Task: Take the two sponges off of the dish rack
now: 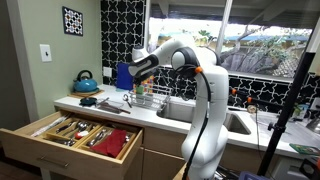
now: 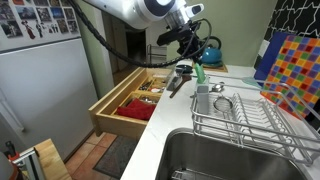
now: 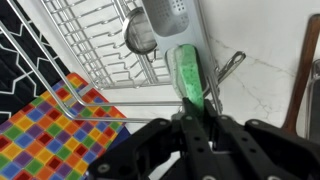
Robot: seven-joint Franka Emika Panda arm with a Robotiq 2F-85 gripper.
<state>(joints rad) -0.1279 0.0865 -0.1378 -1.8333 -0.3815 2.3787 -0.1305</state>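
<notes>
- The gripper (image 3: pixel 195 120) has its fingers drawn close together, pinching one end of a green sponge (image 3: pixel 187 78). The rest of the sponge sticks out past the fingertips.
- The sponge lies at the edge of the dish rack (image 3: pixel 95 40), over the utensil holder.
- In an exterior view the gripper (image 2: pixel 188 58) hangs above the drawer-side end of the dish rack (image 2: pixel 250 105), and the sponge (image 2: pixel 198 72) dangles beneath it.
- A grey utensil holder (image 3: pixel 172 14) sits at the rack's edge.
- The open wooden drawer (image 2: pixel 130 100) lies farther from the rack than the gripper.

Counter with some utensils on it lies between the pulled-out drawer (image 2: pixel 112 120) and the dish rack (image 2: pixel 250 125), with the kettle (image 2: pixel 210 48) standing behind.
</notes>
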